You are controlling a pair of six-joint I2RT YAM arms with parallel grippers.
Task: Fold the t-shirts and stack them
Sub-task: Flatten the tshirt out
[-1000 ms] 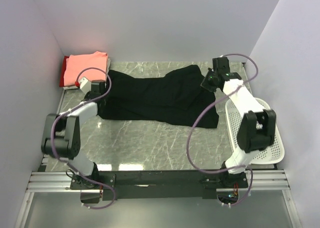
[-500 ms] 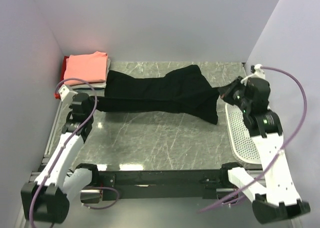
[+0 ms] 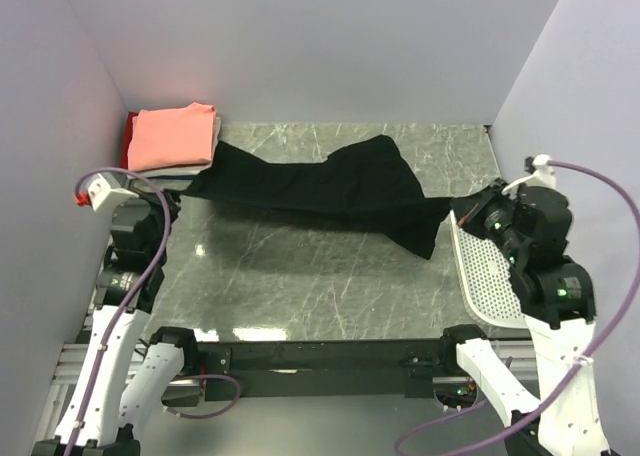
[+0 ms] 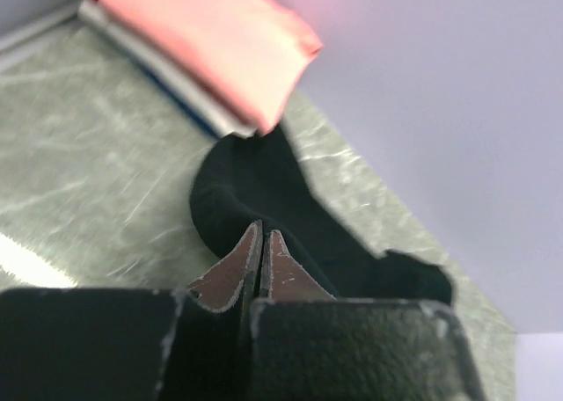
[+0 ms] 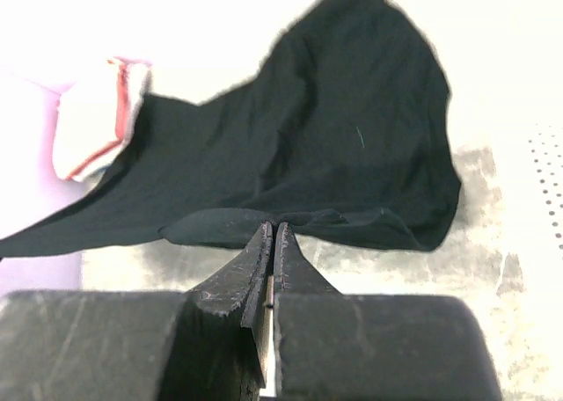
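Both arms are swung wide apart now, each leaning out toward its own side wall. The left hand (image 3: 172,194) points in at the near-left end of the black t-shirt (image 3: 320,186), fingers pressed together and pinching the cloth. Over on the other side, the right hand (image 3: 468,212) is held high above the rim of the white basket (image 3: 482,268), fingers also squeezed tight on a fold of the same shirt. The shirt is pulled out long between them across the far half of the desk (image 3: 300,286), with one corner drooping down near the right hand. Whether its middle touches the desk, I can't tell from here.

Back in the far-left corner there's the folded pile, with the pink t-shirt (image 3: 172,134) on top. Only slivers of the white t-shirt (image 3: 215,128) and the red t-shirt (image 3: 127,144) peek out from under it. The right wrist view is badly washed out, so the pile there is just a pale blur. The left arm's elbow is cut off at the bottom edge.
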